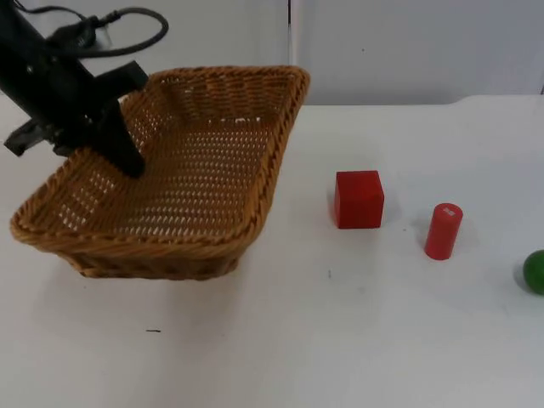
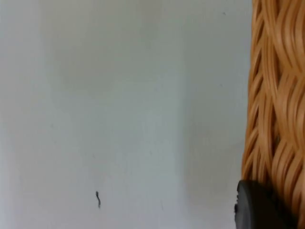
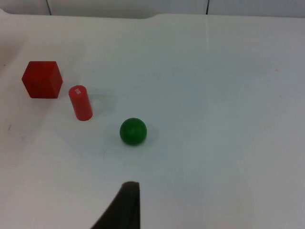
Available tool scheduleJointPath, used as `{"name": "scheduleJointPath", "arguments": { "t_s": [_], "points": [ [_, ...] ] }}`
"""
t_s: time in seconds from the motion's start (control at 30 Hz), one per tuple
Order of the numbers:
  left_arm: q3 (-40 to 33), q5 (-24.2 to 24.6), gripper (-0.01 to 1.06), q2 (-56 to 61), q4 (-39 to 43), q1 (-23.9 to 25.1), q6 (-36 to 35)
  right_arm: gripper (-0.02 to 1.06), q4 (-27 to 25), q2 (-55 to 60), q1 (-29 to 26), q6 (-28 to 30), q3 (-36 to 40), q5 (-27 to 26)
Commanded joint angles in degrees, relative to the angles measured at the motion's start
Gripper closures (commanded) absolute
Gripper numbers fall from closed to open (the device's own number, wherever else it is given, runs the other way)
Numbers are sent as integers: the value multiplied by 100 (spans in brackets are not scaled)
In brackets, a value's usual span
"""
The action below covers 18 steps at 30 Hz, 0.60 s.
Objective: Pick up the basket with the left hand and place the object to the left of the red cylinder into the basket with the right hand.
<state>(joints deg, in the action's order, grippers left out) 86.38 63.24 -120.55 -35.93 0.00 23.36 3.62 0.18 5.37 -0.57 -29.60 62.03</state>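
The left gripper (image 1: 127,157) is clamped on the rim of the woven tan wicker basket (image 1: 195,212), which hangs tilted above the white table (image 1: 340,340). The glossy red cube (image 1: 358,199) sits just left of the upright red cylinder (image 1: 443,230), beside a green ball (image 1: 535,272). Whether the right gripper (image 3: 125,210), above the table near the ball, is parted or closed cannot be told.

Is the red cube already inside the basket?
No, the red cube sits on the white table, apart from the basket, beside the red cylinder.
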Motion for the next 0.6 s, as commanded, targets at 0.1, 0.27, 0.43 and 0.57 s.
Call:
{"name": "scheduleJointPath", "arguments": {
  "t_s": [0.1,0.27,0.43,0.57],
  "points": [
    [-138,257,105,510,-45,-9,-177,-1,32,-18,-69,-4,7,-19],
    [-504,216,105,910,-18,-9,-177,-1,32,-18,-69,-4,7,-19],
    [-733,285,105,1299,198,-9,-247,-1,32,-18,-69,-4,7,-19],
    [-732,503,105,1614,286,-9,-424,-1,32,-18,-69,-4,7,-19]
  ]
}}
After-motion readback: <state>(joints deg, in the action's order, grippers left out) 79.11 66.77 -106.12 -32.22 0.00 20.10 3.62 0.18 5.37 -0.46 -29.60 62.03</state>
